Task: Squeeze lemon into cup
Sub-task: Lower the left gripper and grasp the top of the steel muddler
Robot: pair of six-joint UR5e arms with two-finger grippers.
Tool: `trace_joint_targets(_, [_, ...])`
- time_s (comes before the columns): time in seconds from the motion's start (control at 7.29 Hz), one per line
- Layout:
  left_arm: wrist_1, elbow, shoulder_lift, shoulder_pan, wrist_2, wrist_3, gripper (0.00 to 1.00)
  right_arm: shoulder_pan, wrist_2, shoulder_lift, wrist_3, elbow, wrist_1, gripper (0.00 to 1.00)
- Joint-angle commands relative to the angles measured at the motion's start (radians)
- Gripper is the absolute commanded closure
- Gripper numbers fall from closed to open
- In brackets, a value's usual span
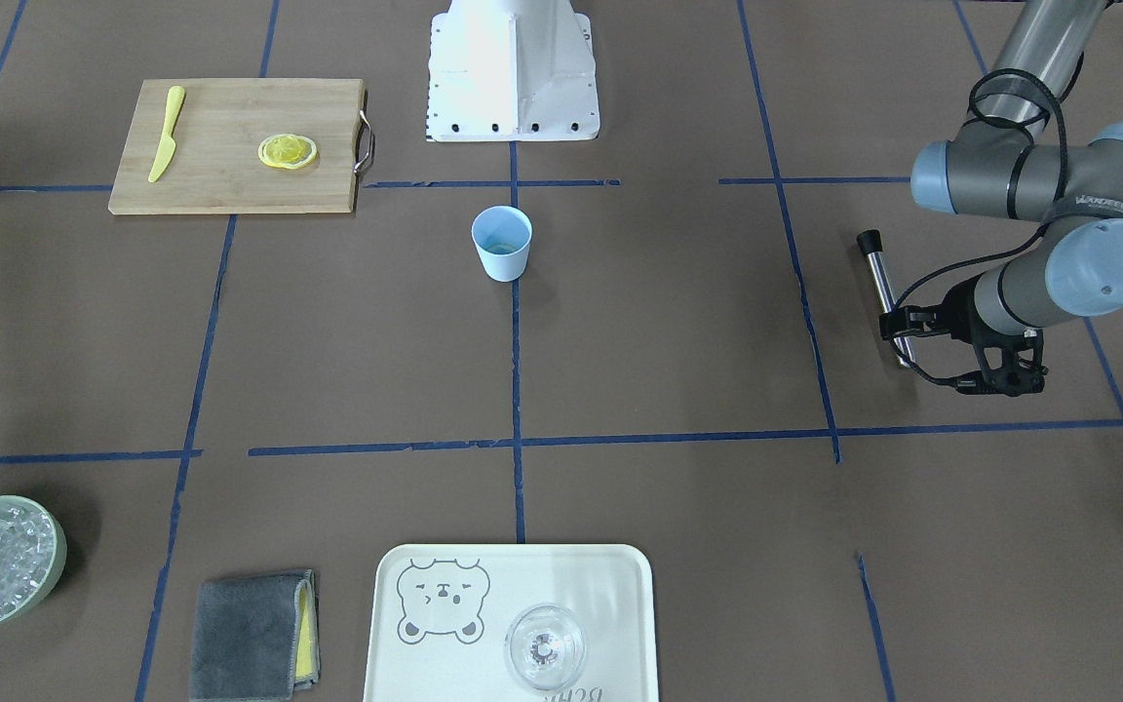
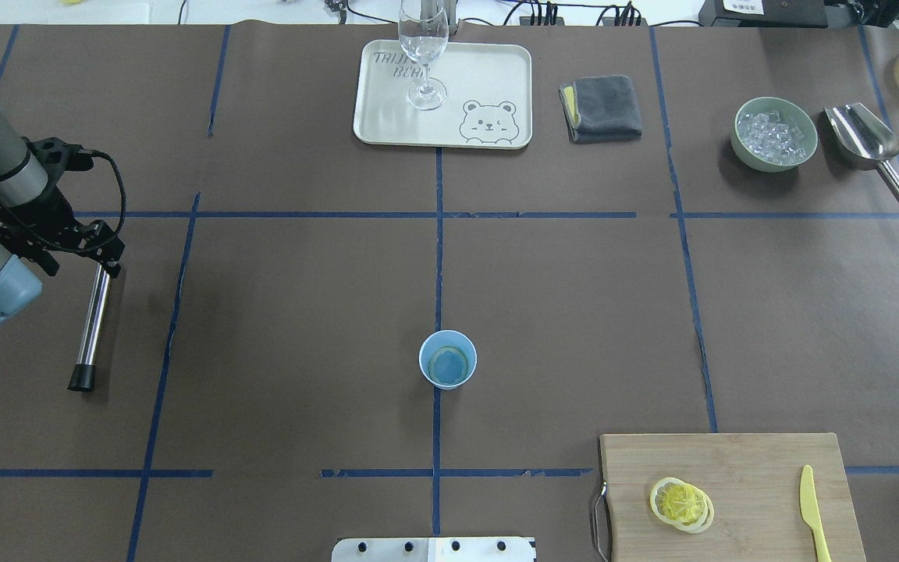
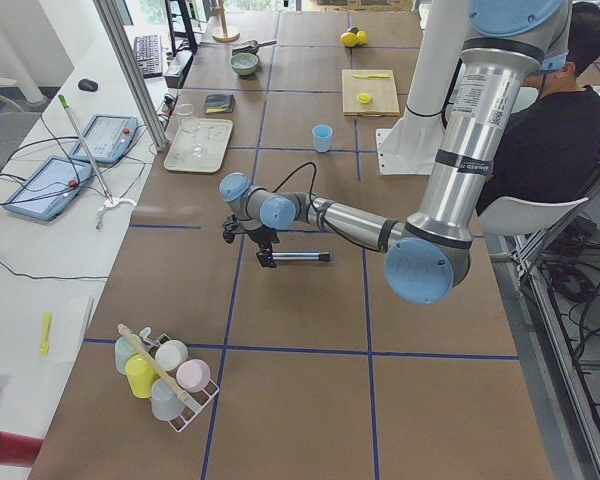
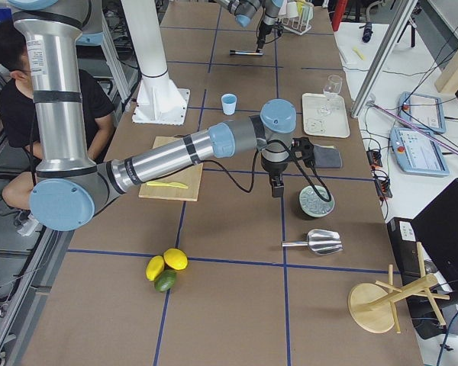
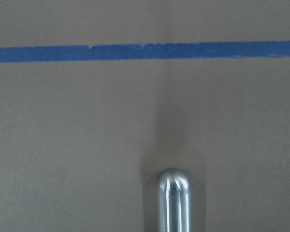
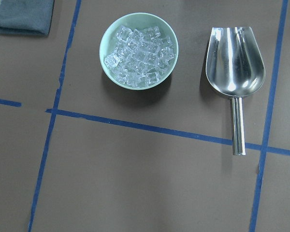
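At the far left of the overhead view, the left tool (image 2: 102,248) sits over the upper end of a steel rod (image 2: 93,320) lying on the counter (image 2: 301,312) — it is open, not clenched on the rod. Midway along, the cup (image 2: 448,369) stands upright on a blue tape line, well apart from both arms. Further right, the lemon (image 2: 680,504) lies cut face up on a wooden cutting board (image 2: 746,468), with a yellow knife (image 2: 811,511) near it. The right tool (image 4: 276,187) shows only in a side view, hanging above the counter near the bowl of ice (image 2: 740,148) and a metal scoop (image 2: 861,136) — its state cannot be told.
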Motion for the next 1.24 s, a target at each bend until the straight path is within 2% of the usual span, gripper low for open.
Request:
trace_joint_targets(0.0, [-0.002, 0.005, 0.002, 0.023, -0.029, 0.000, 0.00, 0.002, 0.000, 0.003, -0.001, -0.001, 0.000, 0.00])
trace_joint_targets(0.27, [-0.002, 0.012, 0.002, 0.029, -0.029, 0.000, 0.00, 0.016, 0.008, 0.005, -0.001, -0.001, 0.000, 0.00])
trace_joint_targets(0.41, [0.000, 0.012, 0.002, 0.031, -0.029, -0.001, 0.12, 0.018, 0.008, 0.006, -0.001, -0.001, 0.000, 0.00])
trace_joint_targets(0.55, [0.000, 0.015, 0.002, 0.031, -0.028, -0.001, 0.33, 0.018, 0.008, 0.005, -0.001, -0.001, 0.000, 0.00])
trace_joint_targets(0.69, [0.000, 0.017, 0.002, 0.031, -0.028, 0.002, 0.46, 0.018, 0.008, 0.005, -0.001, -0.001, 0.000, 0.00])
trace_joint_targets(0.96, [-0.002, 0.021, 0.002, 0.033, -0.026, 0.005, 0.47, 0.021, 0.009, 0.005, -0.001, -0.001, 0.000, 0.00])
trace_joint_targets(1.1, [-0.002, 0.023, 0.002, 0.033, -0.026, 0.005, 0.52, 0.021, 0.009, 0.005, -0.001, -0.001, 0.000, 0.00])
